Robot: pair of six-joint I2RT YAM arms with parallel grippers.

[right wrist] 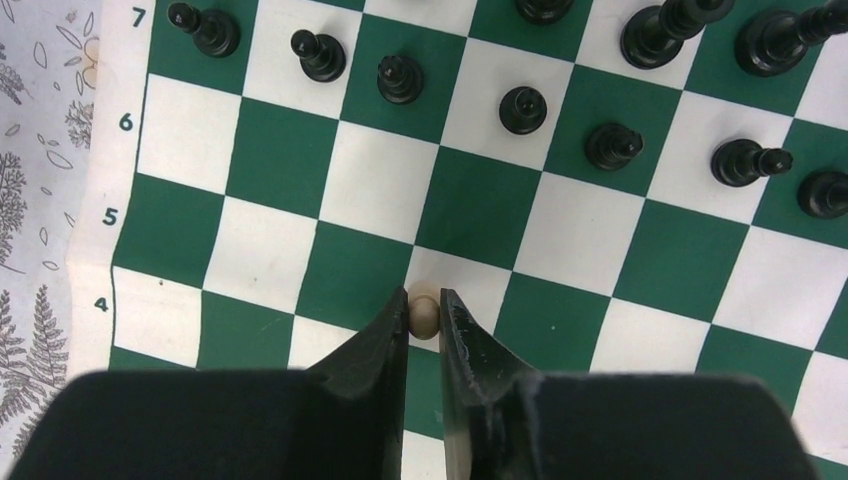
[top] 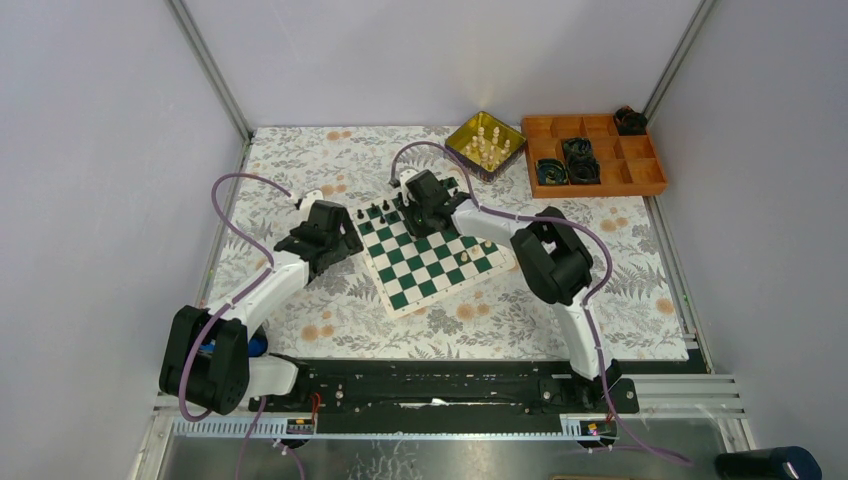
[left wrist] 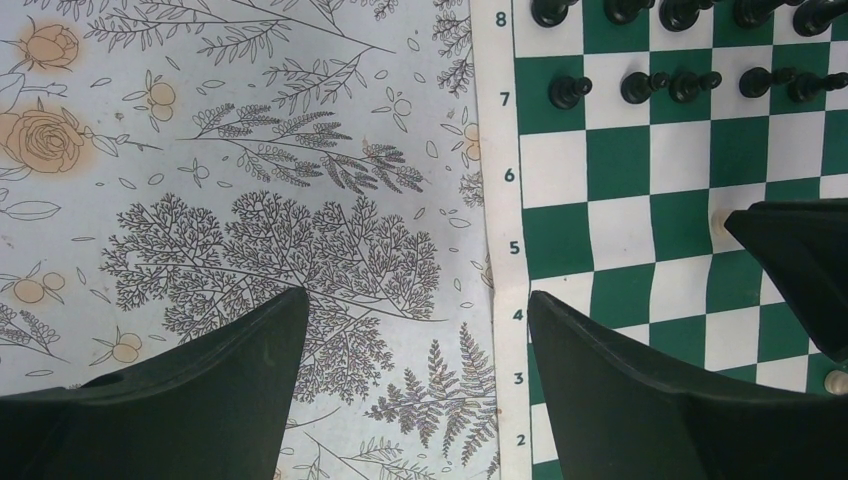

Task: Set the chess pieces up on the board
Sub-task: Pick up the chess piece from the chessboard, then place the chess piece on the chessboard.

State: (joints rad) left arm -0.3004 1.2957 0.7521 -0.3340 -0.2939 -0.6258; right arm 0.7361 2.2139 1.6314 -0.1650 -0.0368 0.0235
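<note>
**A:** How do the two grippers stand?

**B:** The left gripper (left wrist: 415,297) is spread wide and holds nothing. One finger hangs over the flowered tablecloth (left wrist: 250,150), the other over the numbered border of the board (top: 430,270). The right gripper (right wrist: 424,322) is over the board's middle ranks. It is nearly closed, its fingers (right wrist: 390,340) pressing on either side of a cream piece (right wrist: 424,312).

**A:** What is hidden or hard to read?

**B:** From above, the right arm (top: 545,260) and its wrist cover part of the board's far half and hide the gripped piece completely. The right wrist camera shows only that piece's round top, so I cannot name its kind. I also cannot tell whether its foot rests on the white square beneath it. In the left wrist view the back-rank figures are cut off by the top edge. The cream pieces (top: 487,145) in the gold tin (top: 462,152) are too small to sort.

**A:** And which way do things lie?

**B:** The board lies flat on the tablecloth, askew to the table's edges, with one corner toward the arm bases. The black pieces (right wrist: 400,78) stand upright on ranks seven and eight, at the board's far-left side. The gripped piece is seen end-on from above, so its long axis is vertical.
</note>
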